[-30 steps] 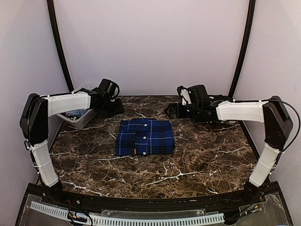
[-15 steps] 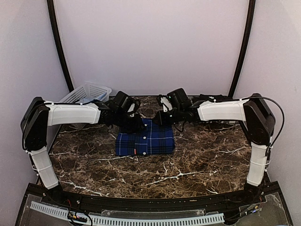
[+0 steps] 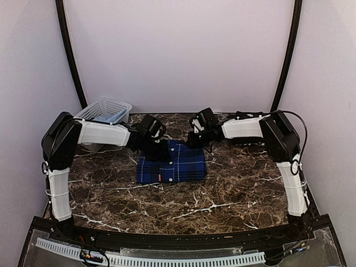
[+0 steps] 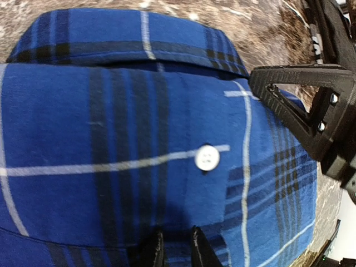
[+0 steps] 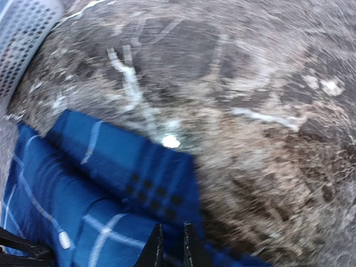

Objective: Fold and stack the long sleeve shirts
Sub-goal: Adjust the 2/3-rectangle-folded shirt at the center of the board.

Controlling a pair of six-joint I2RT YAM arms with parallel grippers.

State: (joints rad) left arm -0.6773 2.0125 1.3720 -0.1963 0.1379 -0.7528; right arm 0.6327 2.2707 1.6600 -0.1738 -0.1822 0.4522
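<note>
A folded long sleeve shirt (image 3: 172, 162) in royal blue and navy plaid lies at the table's middle, collar toward the back. My left gripper (image 3: 157, 149) is down on its far left corner. In the left wrist view the fingertips (image 4: 157, 251) are nearly together, pinching the plaid cloth (image 4: 122, 144) below a white button (image 4: 207, 158). My right gripper (image 3: 195, 139) sits at the far right corner. Its narrow tips (image 5: 189, 247) are closed on the shirt's edge (image 5: 128, 167) beside bare marble.
A white lattice basket (image 3: 104, 109) stands at the back left corner, behind the left arm; its wall (image 5: 22, 33) shows in the right wrist view. The dark marble table (image 3: 239, 183) runs around the shirt. The right gripper's black frame (image 4: 311, 111) shows in the left wrist view.
Both arms have swung in from the back corners to the shirt's far edge. Both pairs of jaws, wide a second ago, have closed down on the plaid cloth.
</note>
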